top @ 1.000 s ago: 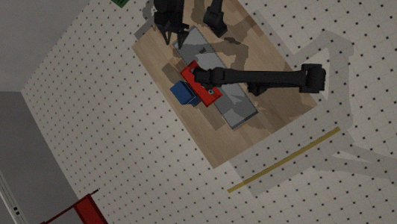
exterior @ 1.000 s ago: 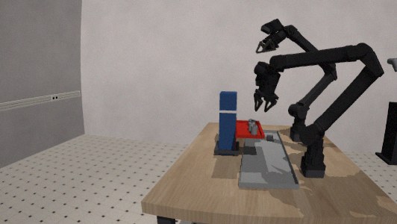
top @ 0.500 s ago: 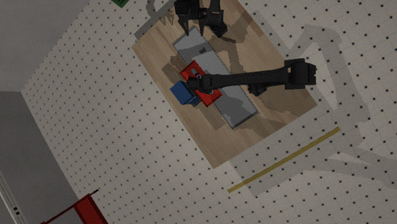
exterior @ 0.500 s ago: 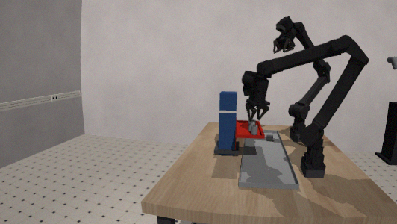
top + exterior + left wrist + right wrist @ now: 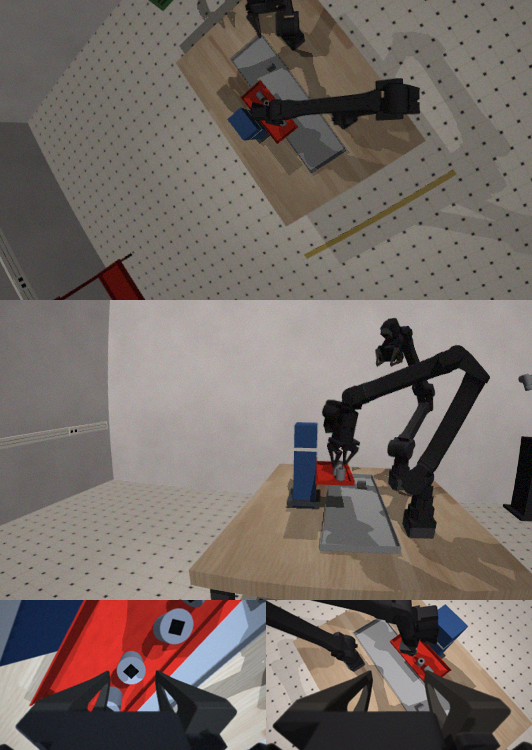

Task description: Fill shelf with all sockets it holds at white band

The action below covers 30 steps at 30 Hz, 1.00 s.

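Observation:
The red shelf [image 5: 286,132] [image 5: 326,476] [image 5: 97,637] hangs on the blue post [image 5: 242,124] [image 5: 304,475] [image 5: 453,624], clearly below the white band [image 5: 305,449]. Several grey sockets stand or lie inside its rim; the left wrist view shows one upright socket [image 5: 175,627] beyond another between the fingers. My left gripper [image 5: 340,464] [image 5: 132,675] is open, low over the shelf, its fingertips on either side of that socket. One socket [image 5: 271,67] [image 5: 361,485] [image 5: 420,707] lies in the grey tray [image 5: 320,156] [image 5: 360,548] [image 5: 218,640]. My right gripper [image 5: 389,362] [image 5: 398,675] is open and empty, high above the table.
The tray lies beside and partly below the shelf. The left arm reaches across the tray and hides part of the shelf in the top view and the right wrist view. The post's dark base [image 5: 303,502] stands on the wooden table [image 5: 260,550].

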{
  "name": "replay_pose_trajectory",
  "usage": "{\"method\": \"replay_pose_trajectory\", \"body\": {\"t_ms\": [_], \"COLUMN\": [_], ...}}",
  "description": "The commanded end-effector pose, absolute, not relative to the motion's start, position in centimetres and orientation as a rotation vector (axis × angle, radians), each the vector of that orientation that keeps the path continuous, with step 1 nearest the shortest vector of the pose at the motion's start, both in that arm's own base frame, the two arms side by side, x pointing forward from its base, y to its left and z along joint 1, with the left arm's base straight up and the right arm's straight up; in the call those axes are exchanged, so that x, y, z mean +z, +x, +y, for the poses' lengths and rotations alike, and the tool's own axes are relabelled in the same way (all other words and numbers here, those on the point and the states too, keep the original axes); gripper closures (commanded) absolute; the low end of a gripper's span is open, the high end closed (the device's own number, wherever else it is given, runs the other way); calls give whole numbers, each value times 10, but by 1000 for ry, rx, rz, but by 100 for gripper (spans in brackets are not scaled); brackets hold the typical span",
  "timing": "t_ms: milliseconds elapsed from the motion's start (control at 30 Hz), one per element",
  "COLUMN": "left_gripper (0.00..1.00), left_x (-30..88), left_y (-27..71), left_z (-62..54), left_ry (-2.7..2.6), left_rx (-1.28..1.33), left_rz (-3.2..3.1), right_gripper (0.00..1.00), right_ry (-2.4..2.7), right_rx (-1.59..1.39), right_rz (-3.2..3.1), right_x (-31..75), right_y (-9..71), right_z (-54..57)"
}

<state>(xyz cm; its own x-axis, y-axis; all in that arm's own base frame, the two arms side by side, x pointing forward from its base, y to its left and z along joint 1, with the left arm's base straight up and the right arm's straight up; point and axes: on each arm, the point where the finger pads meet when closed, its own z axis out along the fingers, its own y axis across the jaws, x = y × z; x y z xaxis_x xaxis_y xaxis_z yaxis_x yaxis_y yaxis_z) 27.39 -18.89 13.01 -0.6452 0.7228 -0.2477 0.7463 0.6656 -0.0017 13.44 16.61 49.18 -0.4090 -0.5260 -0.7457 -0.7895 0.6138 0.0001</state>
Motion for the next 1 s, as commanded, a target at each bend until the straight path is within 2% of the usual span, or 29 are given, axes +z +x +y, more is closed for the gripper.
{"method": "replay_pose_trajectory", "body": {"t_ms": [0,233,300,633,667,967], "left_gripper": [47,58,58,79,73,73], "left_x": [127,125,125,125,125,182], "left_y": [291,286,286,287,287,290], "left_z": [-197,-200,-200,-201,-200,-202], "left_ry": [1168,1165,1165,1167,1167,1159], "left_rx": [-155,-161,-161,-161,-161,-165], "left_rz": [2640,2631,2631,2628,2629,2606], "right_gripper": [35,35,35,35,35,35], "right_ry": [-998,-998,-998,-998,-998,-867], "right_rx": [499,499,499,499,499,481], "right_rz": [2046,2046,2046,2046,2046,2037], "right_x": [527,527,527,527,527,538], "right_y": [127,127,127,127,127,142], "right_z": [166,166,166,166,166,165]}}
